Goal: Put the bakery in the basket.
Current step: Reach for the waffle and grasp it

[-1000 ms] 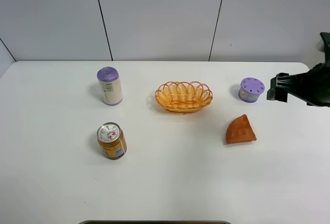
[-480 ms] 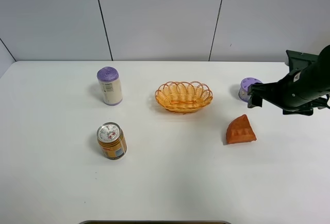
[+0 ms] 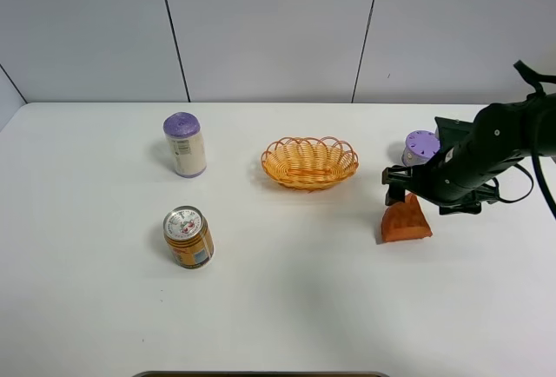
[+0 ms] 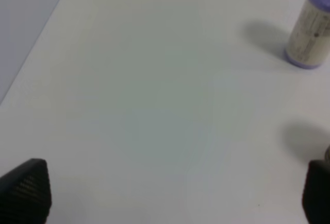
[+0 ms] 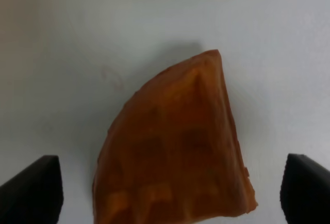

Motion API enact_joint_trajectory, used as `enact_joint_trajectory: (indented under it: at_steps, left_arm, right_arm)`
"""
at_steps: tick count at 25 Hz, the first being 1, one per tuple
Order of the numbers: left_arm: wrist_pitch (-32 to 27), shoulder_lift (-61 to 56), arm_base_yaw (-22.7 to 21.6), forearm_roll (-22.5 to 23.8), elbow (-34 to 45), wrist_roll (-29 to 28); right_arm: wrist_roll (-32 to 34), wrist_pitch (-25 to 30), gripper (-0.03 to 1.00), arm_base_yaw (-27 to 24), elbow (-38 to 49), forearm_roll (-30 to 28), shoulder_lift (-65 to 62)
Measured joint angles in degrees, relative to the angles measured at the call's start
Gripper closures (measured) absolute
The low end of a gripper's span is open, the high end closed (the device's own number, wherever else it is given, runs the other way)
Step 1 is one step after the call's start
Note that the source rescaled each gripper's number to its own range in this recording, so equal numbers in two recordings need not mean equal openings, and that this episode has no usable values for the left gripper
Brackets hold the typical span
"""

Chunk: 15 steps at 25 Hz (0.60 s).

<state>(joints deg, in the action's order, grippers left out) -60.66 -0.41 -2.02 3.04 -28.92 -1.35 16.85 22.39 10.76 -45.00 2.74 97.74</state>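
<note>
Hovering right gripper [image 3: 396, 188]: mine, held over the pointed end of the wedge, with the jaws spread wide.
Right fingertips [image 5: 31, 188]: one dark tip on each side of the pastry, and white tabletop shows between each tip and it.
Contact: I cannot tell whether any part of me touches it.
Small orange-brown wedge-shaped toy pastry with square dents on top [image 3: 406, 222]: lying flat on the white table [image 3: 287, 299], to the right of the basket and well apart from it.
Shallow oval yellow-orange wicker basket [image 3: 276, 168]: mid-table.
Round purple-lidded container [image 3: 423, 148]: just behind my right arm, near the pastry.
Left gripper [image 4: 170, 190]: mine too, jaws apart, above bare tabletop.
Tall white cylinder with a purple cap [image 3: 184, 144]: upright, left of the basket.
Orange can with a silver top [image 3: 188, 236]: upright, nearer the front edge than the cylinder.
</note>
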Motion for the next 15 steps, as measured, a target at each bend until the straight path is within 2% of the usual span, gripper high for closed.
enact_joint_trajectory:
  at_steps: [15]
  left_arm:
    - [0.00,0.00,0.00,0.00,0.00,0.00]
  right_arm:
    - [0.14,-2.16,0.47,0.18,-0.06,0.00,3.33]
